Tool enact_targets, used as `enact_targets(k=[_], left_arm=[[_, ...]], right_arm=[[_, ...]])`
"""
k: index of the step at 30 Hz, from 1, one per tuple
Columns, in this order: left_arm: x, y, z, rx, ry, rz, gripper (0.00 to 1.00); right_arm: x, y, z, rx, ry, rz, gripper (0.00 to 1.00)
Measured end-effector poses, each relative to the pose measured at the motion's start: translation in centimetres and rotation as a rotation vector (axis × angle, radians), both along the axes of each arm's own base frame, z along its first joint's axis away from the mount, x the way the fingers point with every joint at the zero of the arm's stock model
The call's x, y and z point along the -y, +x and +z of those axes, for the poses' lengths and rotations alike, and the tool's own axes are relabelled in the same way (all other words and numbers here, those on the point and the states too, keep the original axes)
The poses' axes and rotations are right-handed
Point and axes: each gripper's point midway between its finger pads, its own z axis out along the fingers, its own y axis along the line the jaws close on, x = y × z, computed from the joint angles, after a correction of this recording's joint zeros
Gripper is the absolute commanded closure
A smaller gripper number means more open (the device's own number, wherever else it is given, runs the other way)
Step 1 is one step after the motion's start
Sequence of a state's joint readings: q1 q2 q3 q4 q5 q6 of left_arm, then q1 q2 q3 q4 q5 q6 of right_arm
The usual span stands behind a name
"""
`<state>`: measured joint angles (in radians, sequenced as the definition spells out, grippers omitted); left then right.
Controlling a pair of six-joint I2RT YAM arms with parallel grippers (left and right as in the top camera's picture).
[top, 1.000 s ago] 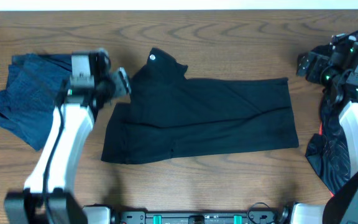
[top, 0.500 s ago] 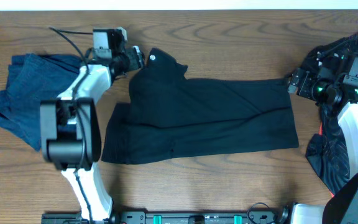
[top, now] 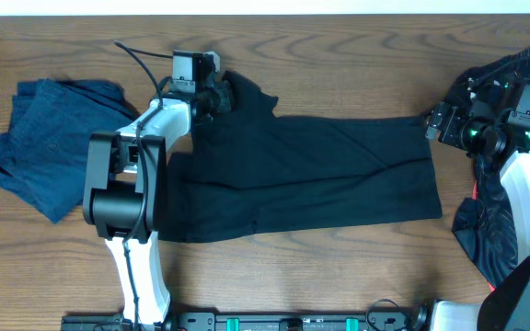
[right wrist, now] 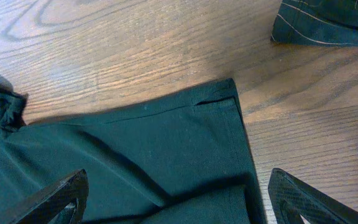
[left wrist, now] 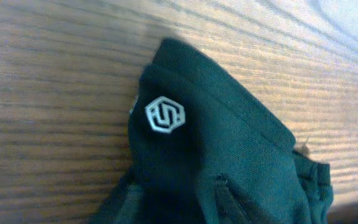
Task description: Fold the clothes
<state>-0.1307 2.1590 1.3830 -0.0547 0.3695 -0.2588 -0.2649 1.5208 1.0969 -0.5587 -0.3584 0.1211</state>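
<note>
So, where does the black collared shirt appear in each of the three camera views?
Overhead: the black collared shirt lies spread across the middle of the picture, collar at the upper left.
Left wrist: only its collar with the white logo shows, filling the lower right.
Right wrist: its other end fills the lower half, one corner at upper right of centre.
Shared landmark: the wooden table under the shirt, in all three views.

A wooden tabletop (top: 320,276) with brown, wavy grain is seen in all three views. Looping oval rings are shown near its far side, where a pale strip (top: 265,5) is visible along the edge.
</note>
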Motion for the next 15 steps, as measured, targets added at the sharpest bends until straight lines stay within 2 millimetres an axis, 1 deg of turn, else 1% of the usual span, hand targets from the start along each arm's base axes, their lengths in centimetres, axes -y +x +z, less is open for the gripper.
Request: enact_targets(k=[1,2,5,8,12,15], left_arm=[[0.0,-0.1,-0.1,-0.006,0.000,0.004,0.92],[-0.1,-0.1,-0.1,-0.011,0.001,0.006,0.94],[-0.5,-0.2,-0.3,-0.019,0.003,0.017,0.94],[-0.8,-0.3,-0.4,-0.033,-0.006,0.040,0.94],[-0.8,-0.6,-0.6,-0.057,-0.012,0.047,0.94],[-0.8,-0.8,-0.5,-0.067,-0.022,0.055,0.94]], right_arm=[[0.0,0.0,0.0,-0.001,-0.002,-0.001,0.08],[0.1,0.0,-0.1,-0.003,-0.007,-0.005,0.08],[0.5,0.1,-0.1,-0.001,-0.023,-0.013,0.05],[0.7,0.9,-0.3,0.022,-0.051,0.004,0.05],[0.4,2.9,-1.6,0.058,-0.088,0.053,0.06],[0.0,4.9,-3.5,0.082,-0.106,0.086,0.07]])
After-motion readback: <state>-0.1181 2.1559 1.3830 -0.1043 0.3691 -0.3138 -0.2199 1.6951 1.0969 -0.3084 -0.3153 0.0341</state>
